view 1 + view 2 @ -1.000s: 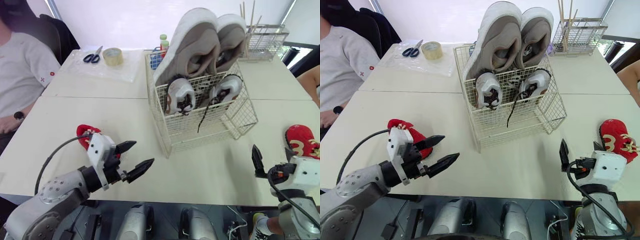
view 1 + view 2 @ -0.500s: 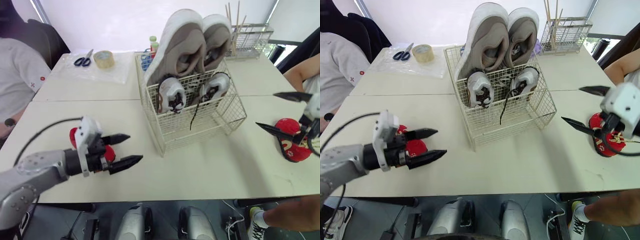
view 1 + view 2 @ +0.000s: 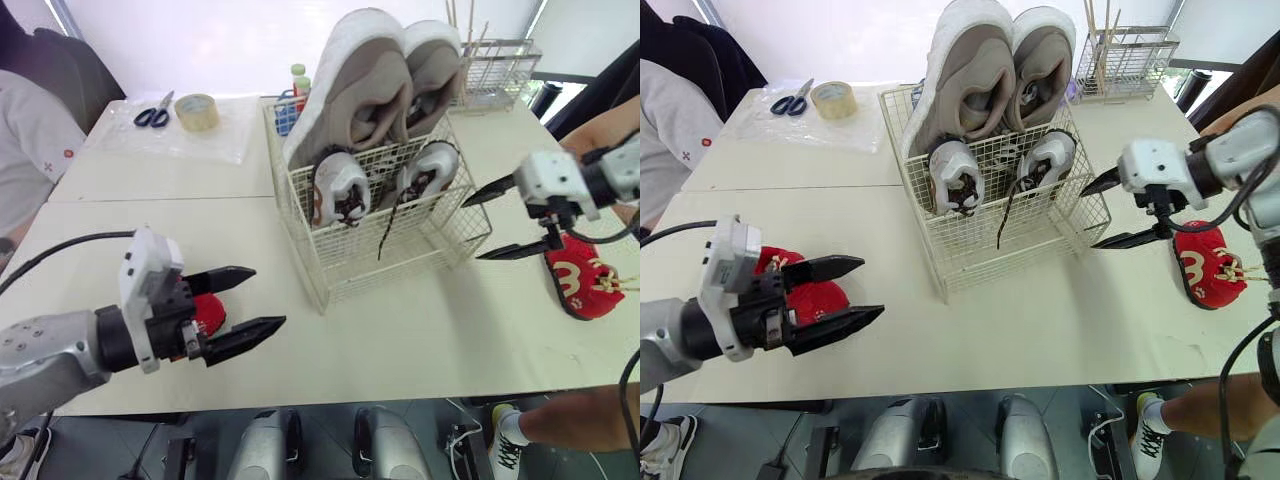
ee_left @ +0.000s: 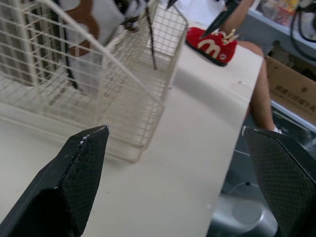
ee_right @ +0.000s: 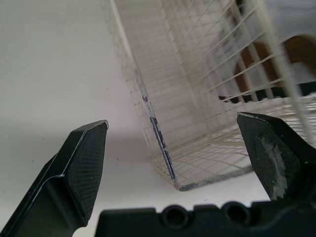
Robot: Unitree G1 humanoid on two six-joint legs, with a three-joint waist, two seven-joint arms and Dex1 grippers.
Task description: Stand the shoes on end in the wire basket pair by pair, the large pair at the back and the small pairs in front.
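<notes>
- Right tool [image 3: 472, 230] has come up from the near edge of the bench [image 3: 420, 340] and swung inward. It now hangs between the basket [image 3: 400, 250] and the right red shoe [image 3: 575, 285]. The camera has also shifted.
- Left tool [image 3: 268, 297]: wide open and empty, held low over the bench and pointing toward the basket. The left red shoe [image 3: 208, 310] lies just behind its fingertips, close to the wrist.
- Basket: the large pair [image 3: 390, 80] stands on end at the back, with the white pair [image 3: 345, 190] in front of it. The front strip looks free. A black lace [image 3: 385, 235] hangs down among the front wires.
- Right tool: wide open and empty, with its tips toward the basket wall and away from the shoe.
- Right red shoe: on its side near the bench's right edge, laces loose.
- Step, as judged: fetch the red pair for the front row.
- To do it well:
  - Draw the left tool back until the shoe sits between its fingers.
  - Turn the right tool round to its shoe.
  - Grip each shoe across the middle, clear of the laces, so it can tip on end.
  - Lower them in clear of the lace and the wire rim.
</notes>
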